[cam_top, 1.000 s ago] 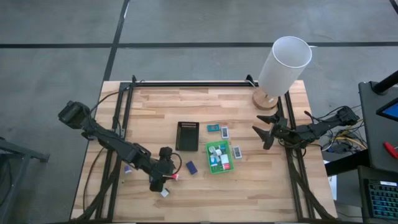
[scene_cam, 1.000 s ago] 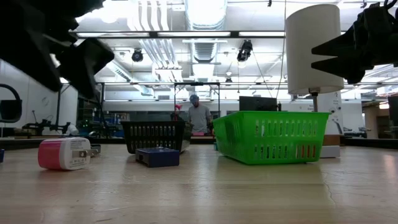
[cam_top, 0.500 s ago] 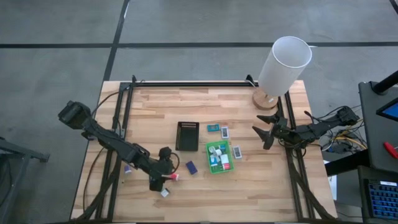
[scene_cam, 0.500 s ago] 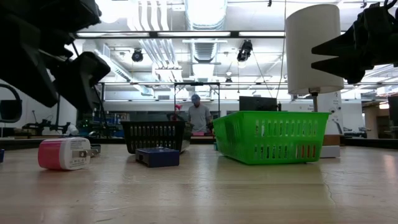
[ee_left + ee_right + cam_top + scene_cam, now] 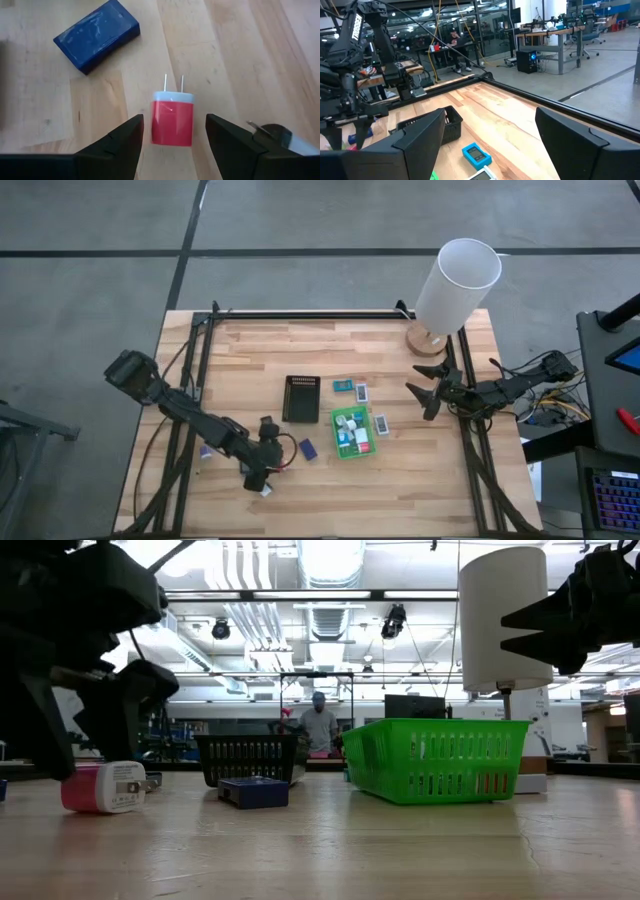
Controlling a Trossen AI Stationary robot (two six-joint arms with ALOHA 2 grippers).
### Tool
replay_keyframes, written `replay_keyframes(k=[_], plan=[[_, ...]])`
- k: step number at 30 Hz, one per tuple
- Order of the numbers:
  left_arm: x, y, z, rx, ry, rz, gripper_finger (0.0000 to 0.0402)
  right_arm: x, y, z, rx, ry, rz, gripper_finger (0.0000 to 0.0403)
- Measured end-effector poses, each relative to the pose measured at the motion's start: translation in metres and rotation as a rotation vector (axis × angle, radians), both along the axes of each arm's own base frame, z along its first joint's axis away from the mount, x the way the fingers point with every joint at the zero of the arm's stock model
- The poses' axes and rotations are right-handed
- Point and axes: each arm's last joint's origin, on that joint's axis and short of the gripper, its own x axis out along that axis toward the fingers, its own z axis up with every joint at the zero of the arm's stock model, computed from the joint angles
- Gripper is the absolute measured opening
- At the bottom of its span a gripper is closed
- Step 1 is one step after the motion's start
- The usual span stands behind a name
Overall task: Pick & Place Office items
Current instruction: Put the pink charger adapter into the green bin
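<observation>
A pink-red charger plug (image 5: 172, 120) with a white face and two prongs lies flat on the wooden table (image 5: 240, 350). The low view shows the same charger plug (image 5: 100, 787). My left gripper (image 5: 174, 131) is open, pointing down and slanting. One finger stands on each side of the plug with a gap, so it touches nothing. A dark blue block (image 5: 97, 35) lies just beyond. The green tray (image 5: 334, 430) holds several small items. My right gripper (image 5: 425, 400) waits open at the table's right edge, above the wood.
A black ribbed tray (image 5: 300, 398) stands left of the green one. A teal piece (image 5: 342, 386) and white packets (image 5: 381, 424) lie loose near the trays. A white piece (image 5: 266, 490) lies near my left gripper. A white cylinder lamp (image 5: 455, 285) stands far right.
My left gripper has come down toward the pink-red plug, and its fingers now stand on both sides of it near the table. The plug has not moved.
</observation>
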Motion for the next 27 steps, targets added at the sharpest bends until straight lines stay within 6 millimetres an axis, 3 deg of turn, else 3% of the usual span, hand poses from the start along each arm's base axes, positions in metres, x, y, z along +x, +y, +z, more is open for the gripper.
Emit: replay_keyframes(k=[11,22,27], plan=[[0.004,0.0,-0.009,0.004,-0.001,0.01,0.0214,0.0,0.0,0.0,0.0,0.001,0.0,0.0308],[0.006,-0.001,-0.014,0.011,0.006,0.012,0.0131,0.0,0.0,0.0,-0.001,0.001,0.0,0.0306],[0.006,-0.001,-0.014,0.011,0.006,0.012,0.0131,0.0,0.0,0.0,-0.001,0.001,0.0,0.0312]])
